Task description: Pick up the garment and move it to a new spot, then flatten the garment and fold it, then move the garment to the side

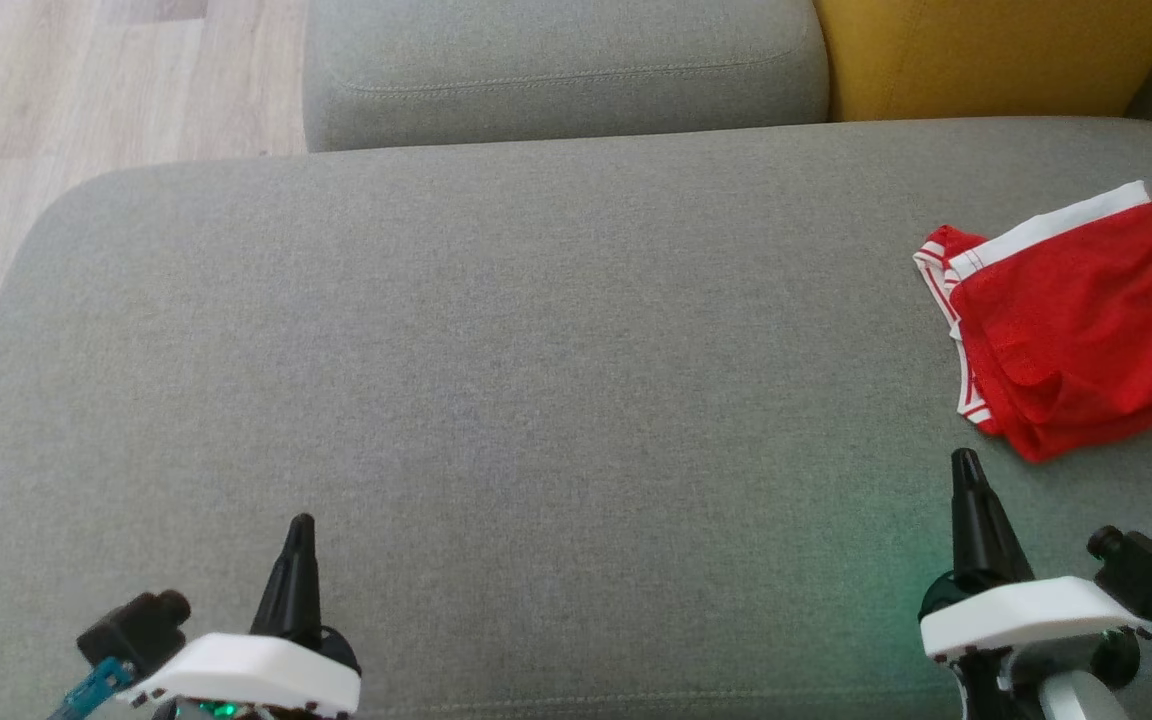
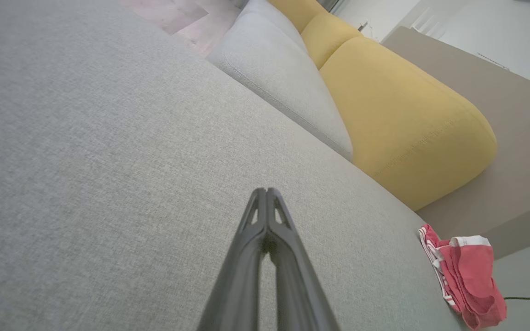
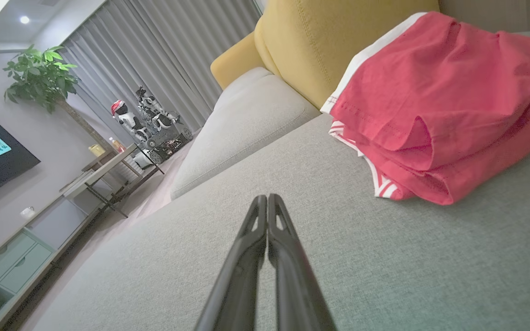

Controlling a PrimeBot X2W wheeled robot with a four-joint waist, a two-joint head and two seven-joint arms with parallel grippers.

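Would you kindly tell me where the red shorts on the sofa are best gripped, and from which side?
Probably the near corner of the red shorts, approached from the front by the right gripper: it lies closest, and its layered folds bulge off the seat, giving the jaws an edge.

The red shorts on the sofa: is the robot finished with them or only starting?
It looks nearly finished. The red shorts lie folded in layers at the right edge of the grey sofa seat, off to the side. Nothing is in hand: the left gripper and right gripper are both shut, empty and clear of the cloth. Little seems left, though the fold is somewhat loose.
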